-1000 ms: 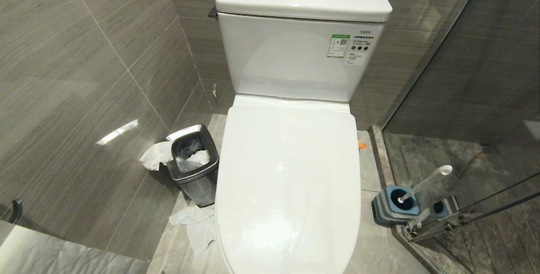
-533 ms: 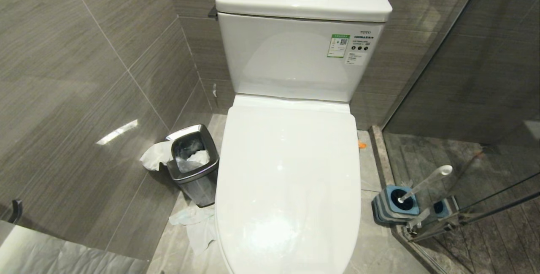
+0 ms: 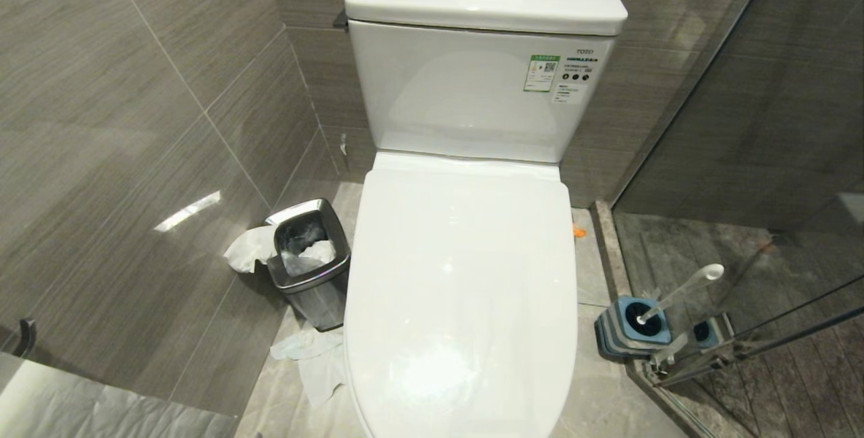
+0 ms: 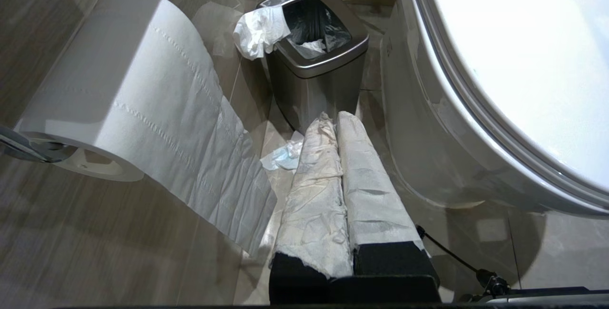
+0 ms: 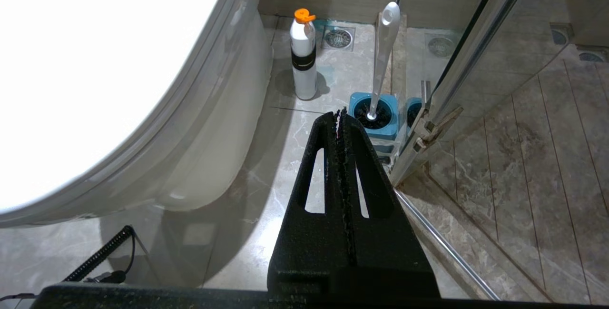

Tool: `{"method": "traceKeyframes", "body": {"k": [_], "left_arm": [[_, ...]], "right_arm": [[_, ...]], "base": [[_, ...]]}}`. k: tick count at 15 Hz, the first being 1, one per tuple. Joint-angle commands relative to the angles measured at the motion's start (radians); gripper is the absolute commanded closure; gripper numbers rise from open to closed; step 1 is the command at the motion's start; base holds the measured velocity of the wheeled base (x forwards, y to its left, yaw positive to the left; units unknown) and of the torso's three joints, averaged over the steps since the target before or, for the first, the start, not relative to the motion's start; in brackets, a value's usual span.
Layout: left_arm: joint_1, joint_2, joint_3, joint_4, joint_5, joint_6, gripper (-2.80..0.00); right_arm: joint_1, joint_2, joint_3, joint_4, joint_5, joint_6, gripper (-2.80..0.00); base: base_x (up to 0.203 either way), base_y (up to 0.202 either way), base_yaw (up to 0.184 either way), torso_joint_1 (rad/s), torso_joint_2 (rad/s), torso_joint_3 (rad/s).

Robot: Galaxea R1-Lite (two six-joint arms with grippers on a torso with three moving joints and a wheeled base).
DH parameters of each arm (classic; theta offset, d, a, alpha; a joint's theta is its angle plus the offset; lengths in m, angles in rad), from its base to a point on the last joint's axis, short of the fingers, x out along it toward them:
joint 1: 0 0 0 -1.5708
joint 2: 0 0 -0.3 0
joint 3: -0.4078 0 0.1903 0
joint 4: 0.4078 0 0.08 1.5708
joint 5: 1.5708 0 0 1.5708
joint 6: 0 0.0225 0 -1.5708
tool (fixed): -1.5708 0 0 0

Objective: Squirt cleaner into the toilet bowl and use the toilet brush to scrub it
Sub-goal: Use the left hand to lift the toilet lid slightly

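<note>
The white toilet has its lid (image 3: 466, 276) down, so the toilet bowl is hidden beneath it. A cleaner bottle is in view to the toilet's right. The toilet brush (image 3: 682, 293) leans in a grey-and-blue holder (image 3: 631, 326) on the floor to the toilet's right; only its white handle (image 5: 383, 56) shows above the holder (image 5: 373, 116). Neither arm appears in the head view. My left gripper (image 4: 335, 116), its fingers wrapped in white material, hangs shut and empty low beside the toilet's left flank. My right gripper (image 5: 341, 111) is shut and empty, pointing at the floor short of the holder.
A steel waste bin (image 3: 310, 262) with tissue stands left of the toilet, crumpled paper (image 3: 314, 357) lying before it. A toilet-paper roll (image 4: 109, 85) hangs on the left wall. A white bottle with an orange cap (image 5: 303, 61) stands by the toilet's right side. A glass shower door (image 5: 456, 85) borders the right.
</note>
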Motion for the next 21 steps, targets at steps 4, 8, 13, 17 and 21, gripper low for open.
{"method": "traceKeyframes", "body": {"k": [4,8,13,17,21], "left_arm": [[0.000,0.001,-0.009,0.002,-0.002,0.004,0.00],[0.000,0.001,-0.009,0.002,-0.004,0.006,0.00],[0.000,0.001,0.000,0.004,-0.010,0.014,0.00],[0.000,0.001,0.000,0.006,-0.011,0.021,0.00],[0.000,0.001,-0.001,0.008,-0.016,0.032,0.00]], "right_arm": [[0.000,0.001,0.000,0.000,0.000,0.001,0.00],[0.000,0.001,0.000,0.000,0.000,0.001,0.00],[0.000,0.001,0.000,0.000,0.000,0.001,0.00],[0.000,0.001,0.000,0.000,0.000,0.001,0.00],[0.000,0.001,0.000,0.000,0.000,0.001,0.00]], "base": [[0.000,0.000,0.000,0.000,0.00,0.000],[0.000,0.000,0.000,0.000,0.00,0.000],[0.000,0.000,0.000,0.000,0.00,0.000],[0.000,0.000,0.000,0.000,0.00,0.000],[0.000,0.000,0.000,0.000,0.00,0.000]]}}
